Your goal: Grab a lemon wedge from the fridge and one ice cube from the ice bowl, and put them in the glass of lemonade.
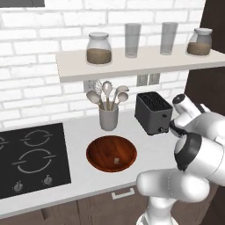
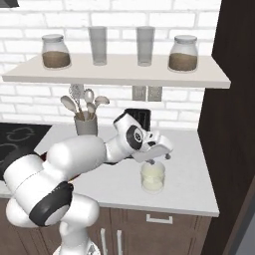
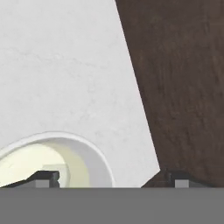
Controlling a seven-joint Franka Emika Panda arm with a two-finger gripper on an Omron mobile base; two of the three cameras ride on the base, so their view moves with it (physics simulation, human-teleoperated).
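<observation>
Counter (image 1: 83, 145) in the left base view carries the round reddish-brown ice bowl (image 1: 111, 153) with one pale ice cube (image 1: 116, 161) inside, in front of a grey utensil holder (image 1: 108, 118) and beside a dark toaster (image 1: 152, 112). From the right base view comes the glass of lemonade (image 2: 152, 178), a short clear tumbler of pale yellowish liquid near the counter's front edge, with the gripper (image 2: 158, 160) just above its rim. Hand view looks down on that rim, finger tips (image 3: 43, 178) spread wide apart with nothing between them.
</observation>
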